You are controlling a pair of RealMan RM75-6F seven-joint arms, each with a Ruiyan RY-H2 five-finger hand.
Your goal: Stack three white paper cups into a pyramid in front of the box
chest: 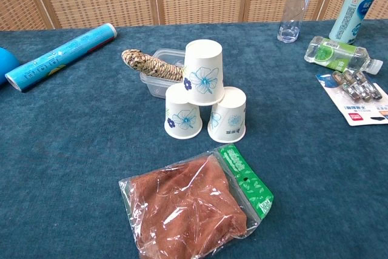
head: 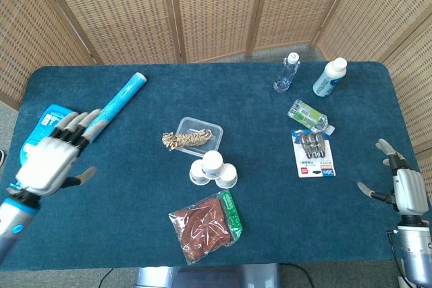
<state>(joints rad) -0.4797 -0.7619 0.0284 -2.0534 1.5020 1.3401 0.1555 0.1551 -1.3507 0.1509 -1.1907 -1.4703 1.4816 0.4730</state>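
Note:
Three white paper cups with blue flower prints stand upside down as a pyramid: a top cup rests on a left cup and a right cup. Just behind them is the clear plastic box with a coil of rope lying across it. My left hand hovers open at the far left of the head view, fingers spread, far from the cups. My right hand is open at the right table edge. Neither hand shows in the chest view.
A bag of brown cloth lies in front of the cups. A blue roll and a blue detergent bottle lie at the left. Two bottles, a lying green bottle and a pack of correction tapes are at the right.

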